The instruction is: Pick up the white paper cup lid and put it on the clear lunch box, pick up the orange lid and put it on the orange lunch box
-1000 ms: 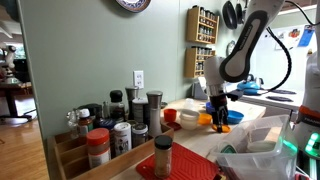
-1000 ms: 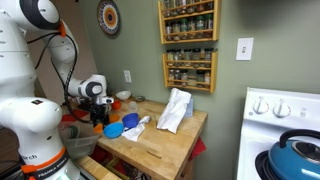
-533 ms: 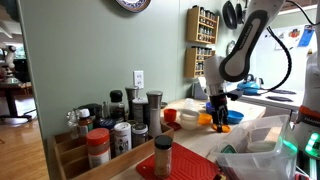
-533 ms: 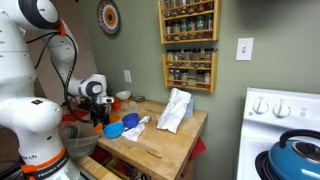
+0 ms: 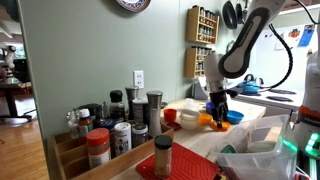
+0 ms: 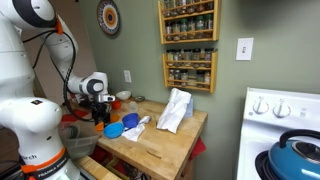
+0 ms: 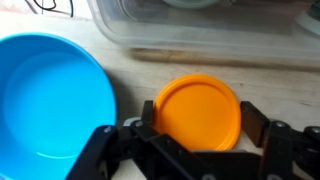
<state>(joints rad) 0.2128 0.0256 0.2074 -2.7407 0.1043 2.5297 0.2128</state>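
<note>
In the wrist view a round orange lid (image 7: 198, 110) lies flat on the wooden counter, or on something I cannot see beneath it. My gripper (image 7: 200, 128) is closed on the lid, one finger on each side against its rim. The clear lunch box (image 7: 200, 40) stands just beyond the lid. A white round shape shows on top of it at the frame edge, too cut off to name. In an exterior view the gripper (image 5: 219, 112) is low over the counter, next to an orange shape (image 5: 205, 119). I cannot make out the orange lunch box by itself.
A blue bowl (image 7: 50, 110) sits right beside the lid; blue bowls (image 6: 114, 130) also show in an exterior view. A white cloth (image 6: 175, 108) lies on the counter. Spice jars (image 5: 110, 135) crowd the near end, a stove with a kettle (image 6: 295, 160) stands beyond.
</note>
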